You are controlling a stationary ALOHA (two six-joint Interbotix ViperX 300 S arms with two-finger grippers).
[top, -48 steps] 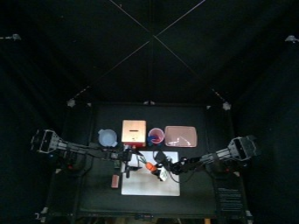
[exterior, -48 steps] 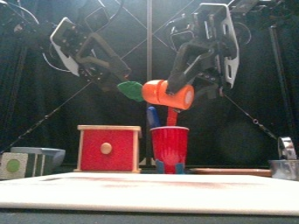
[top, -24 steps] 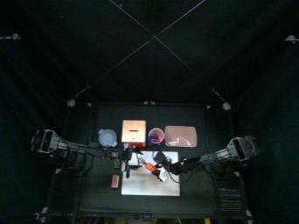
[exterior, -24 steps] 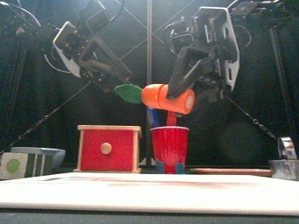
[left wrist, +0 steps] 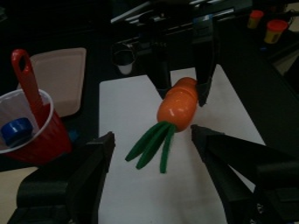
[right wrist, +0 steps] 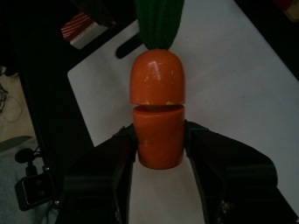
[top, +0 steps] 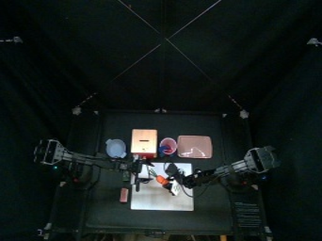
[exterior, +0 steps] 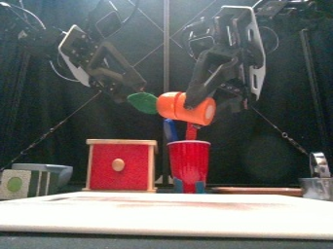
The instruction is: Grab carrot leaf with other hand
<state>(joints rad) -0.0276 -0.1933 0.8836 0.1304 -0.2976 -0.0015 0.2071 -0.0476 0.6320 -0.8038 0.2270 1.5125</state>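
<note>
front view: almost nothing differs from a second ago; the carrot (exterior: 173, 104) hangs at the same height and the left arm has barely shifted toward it.

the right pincer (right wrist: 160, 144) pinches the orange body's thick end, its jaws pressed against both sides, and holds the carrot level in the air above the white mat. the leaf (exterior: 140, 99) points toward the left arm. in the left wrist view the green strands (left wrist: 156, 145) fan out between the left pincer's (left wrist: 152, 150) jaws, which are spread to their widest; they flank the strands without touching them.

open room: below the carrot lies a white mat (left wrist: 140, 188), bare under the leaf, on the black counter (top: 107, 216). the cup, with a red-handled tool (left wrist: 28, 80) standing in it, sits beyond the mat's edge, beside a red box (exterior: 120, 164). a pale tray (left wrist: 61, 69) lies further along that edge. a small green-dotted container (exterior: 29, 179) is at the front view's left, well apart from the arms.

both arms slope down from the sides and meet near the middle; the right wrist is rolled so its jaws close from the sides of the carrot.
</note>
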